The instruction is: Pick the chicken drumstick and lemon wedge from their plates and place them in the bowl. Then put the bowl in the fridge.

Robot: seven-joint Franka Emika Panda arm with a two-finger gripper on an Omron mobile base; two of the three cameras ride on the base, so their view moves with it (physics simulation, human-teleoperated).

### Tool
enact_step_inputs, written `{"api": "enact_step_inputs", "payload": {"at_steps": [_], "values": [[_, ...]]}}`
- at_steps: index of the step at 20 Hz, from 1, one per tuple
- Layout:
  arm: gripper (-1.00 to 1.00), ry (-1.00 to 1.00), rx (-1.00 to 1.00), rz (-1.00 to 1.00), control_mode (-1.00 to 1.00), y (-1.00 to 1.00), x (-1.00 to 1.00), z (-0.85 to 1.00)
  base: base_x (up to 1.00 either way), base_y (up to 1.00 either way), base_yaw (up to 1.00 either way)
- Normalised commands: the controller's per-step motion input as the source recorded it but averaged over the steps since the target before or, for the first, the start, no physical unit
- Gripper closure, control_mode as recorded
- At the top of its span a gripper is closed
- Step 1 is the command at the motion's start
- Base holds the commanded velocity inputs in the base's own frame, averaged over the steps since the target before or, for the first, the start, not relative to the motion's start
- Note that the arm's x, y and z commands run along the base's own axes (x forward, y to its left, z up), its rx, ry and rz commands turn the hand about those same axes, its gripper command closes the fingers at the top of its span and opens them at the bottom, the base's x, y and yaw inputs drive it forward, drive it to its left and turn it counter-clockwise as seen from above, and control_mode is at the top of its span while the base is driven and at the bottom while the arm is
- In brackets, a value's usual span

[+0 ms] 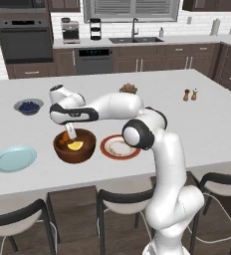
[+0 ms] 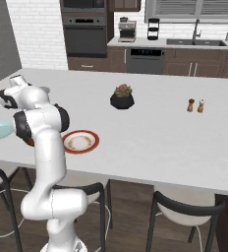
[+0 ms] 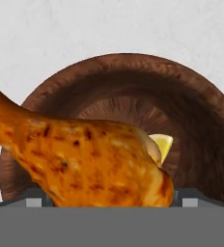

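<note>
Hand view is showing the chicken drumstick (image 3: 85, 159) hanging over the bowl (image 3: 201, 125) beside the lemon wedge (image 3: 163, 144); the pincer (image 1: 69, 133) is closed around the drumstick, so lifting straight up should be avoiding the rim.

text: none legible | labels: none legible | brands: none legible | numbers: none legible | signs: none legible

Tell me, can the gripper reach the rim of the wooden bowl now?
Probably yes. The gripper hangs right over the bowl, with the chicken drumstick between its fingers and the lemon wedge inside. The rim looks free except where the drumstick reaches over it.
</note>
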Motion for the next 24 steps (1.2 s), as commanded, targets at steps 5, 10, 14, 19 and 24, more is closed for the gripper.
{"api": "enact_step_inputs", "payload": {"at_steps": [5,10,14,19,24], "values": [[1.00,0.00,0.00,-0.02,-1.00,-0.02,0.02,-0.15,0.00,0.00,0.00],[-1.00,0.01,0.00,-0.02,-1.00,0.00,0.00,-0.20,0.00,0.00,0.00],[-1.00,0.00,0.00,-0.03,-1.00,-0.09,0.00,-0.16,0.00,0.00,0.00],[-1.00,0.00,0.00,-0.02,-1.00,-0.06,0.00,-0.01,0.00,0.00,0.00],[-1.00,0.00,0.00,-0.02,-1.00,-0.09,0.01,0.13,0.00,0.00,0.00]]}}
